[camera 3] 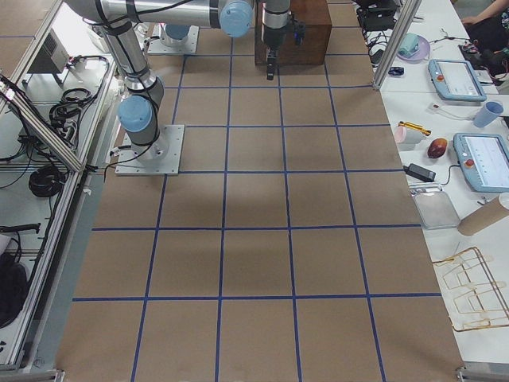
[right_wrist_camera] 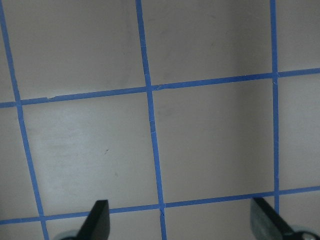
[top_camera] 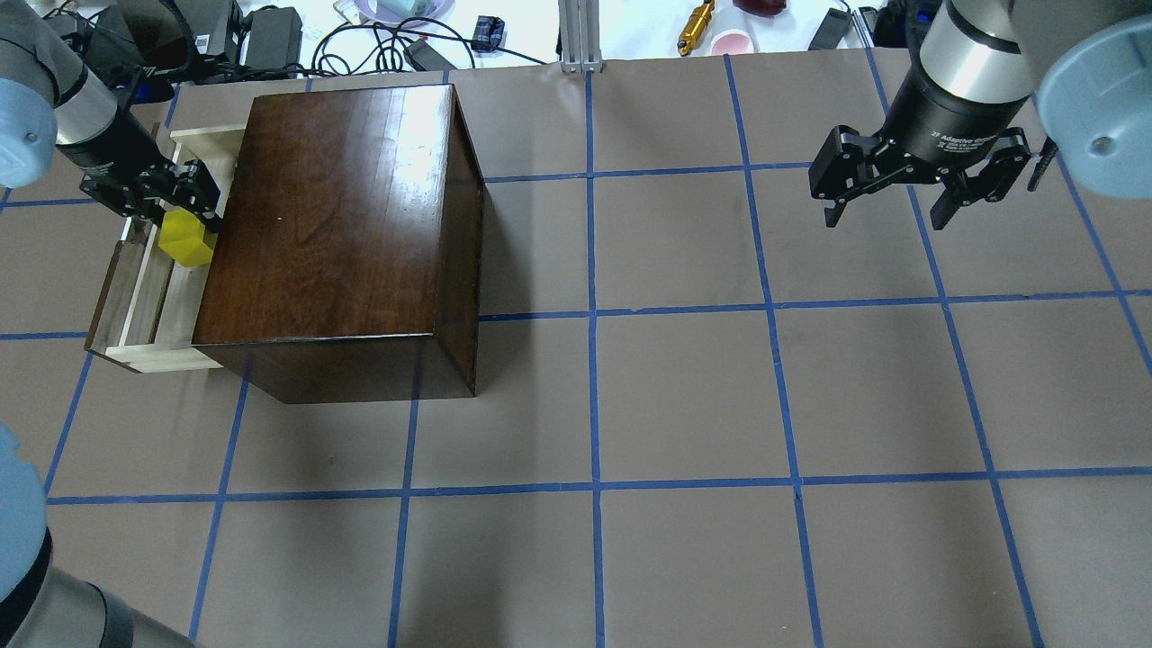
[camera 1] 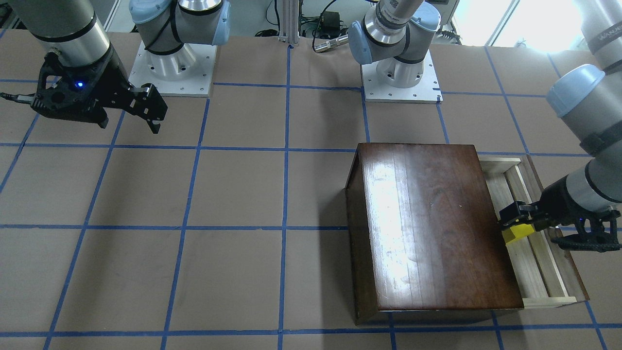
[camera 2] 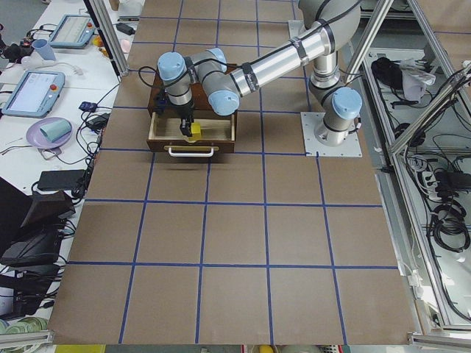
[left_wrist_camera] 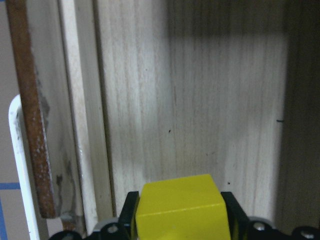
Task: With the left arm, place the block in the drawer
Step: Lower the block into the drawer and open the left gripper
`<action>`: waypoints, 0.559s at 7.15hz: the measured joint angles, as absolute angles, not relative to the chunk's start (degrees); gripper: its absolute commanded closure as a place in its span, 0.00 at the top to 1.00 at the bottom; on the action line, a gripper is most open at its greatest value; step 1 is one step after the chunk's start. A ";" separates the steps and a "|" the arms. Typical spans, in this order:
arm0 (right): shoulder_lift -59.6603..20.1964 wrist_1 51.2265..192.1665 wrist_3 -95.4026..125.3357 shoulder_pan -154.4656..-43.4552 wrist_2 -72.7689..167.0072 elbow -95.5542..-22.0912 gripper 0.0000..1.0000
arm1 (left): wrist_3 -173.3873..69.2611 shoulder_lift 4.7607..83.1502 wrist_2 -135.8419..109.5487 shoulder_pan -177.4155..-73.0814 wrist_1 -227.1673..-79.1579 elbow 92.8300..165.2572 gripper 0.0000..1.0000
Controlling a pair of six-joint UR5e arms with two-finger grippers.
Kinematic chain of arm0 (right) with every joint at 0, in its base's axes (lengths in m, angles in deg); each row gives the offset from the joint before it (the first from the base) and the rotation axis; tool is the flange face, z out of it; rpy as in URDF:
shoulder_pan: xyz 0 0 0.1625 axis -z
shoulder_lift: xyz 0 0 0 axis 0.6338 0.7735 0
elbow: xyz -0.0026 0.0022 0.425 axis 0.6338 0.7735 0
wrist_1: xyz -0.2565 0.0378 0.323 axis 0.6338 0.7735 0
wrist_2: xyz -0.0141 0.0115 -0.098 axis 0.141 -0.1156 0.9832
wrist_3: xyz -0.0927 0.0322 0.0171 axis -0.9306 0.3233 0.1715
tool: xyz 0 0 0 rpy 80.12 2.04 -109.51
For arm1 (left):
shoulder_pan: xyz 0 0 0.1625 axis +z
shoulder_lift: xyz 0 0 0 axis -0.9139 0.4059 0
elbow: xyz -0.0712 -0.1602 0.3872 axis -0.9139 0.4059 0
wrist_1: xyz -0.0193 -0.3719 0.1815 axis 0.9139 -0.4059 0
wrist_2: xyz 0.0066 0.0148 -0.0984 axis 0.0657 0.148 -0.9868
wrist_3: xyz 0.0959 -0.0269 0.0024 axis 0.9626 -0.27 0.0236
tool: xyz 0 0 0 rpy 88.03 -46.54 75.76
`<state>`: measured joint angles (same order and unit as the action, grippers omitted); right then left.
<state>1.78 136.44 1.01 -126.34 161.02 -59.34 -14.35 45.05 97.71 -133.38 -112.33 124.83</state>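
The yellow block (top_camera: 185,239) is in my left gripper (top_camera: 171,216), which is opening around it just above the pale wood floor of the open drawer (top_camera: 144,310). The drawer is pulled out of the dark-brown box (top_camera: 337,216). In the left wrist view the block (left_wrist_camera: 181,210) sits between the black fingers (left_wrist_camera: 231,210), over the drawer floor (left_wrist_camera: 190,110). In the front view the block (camera 1: 516,233) is beside the box edge (camera 1: 437,223). My right gripper (top_camera: 900,205) hangs open and empty over bare table far to the right.
The drawer has a dark front panel (left_wrist_camera: 30,125) with a white handle (left_wrist_camera: 20,165). Blue tape lines grid the brown table (top_camera: 684,396). Cables, cups and tools lie beyond the far edge (top_camera: 378,36). The arm bases (camera 1: 398,73) stand at the robot's side.
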 measured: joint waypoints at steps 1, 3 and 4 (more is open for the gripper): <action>1.78 136.44 1.01 -126.34 161.02 -59.34 1.00 | -14.48 44.25 97.75 -133.49 -112.47 124.56 1.00; 1.78 136.45 1.01 -126.34 161.02 -59.34 1.00 | -14.56 40.93 97.89 -133.83 -114.09 123.88 1.00; 1.78 136.44 1.01 -126.34 161.02 -59.34 1.00 | -14.59 38.53 97.86 -133.98 -116.03 123.78 1.00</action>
<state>1.78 136.44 1.01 -126.34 161.02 -59.34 -14.59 38.53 97.86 -133.98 -116.03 123.78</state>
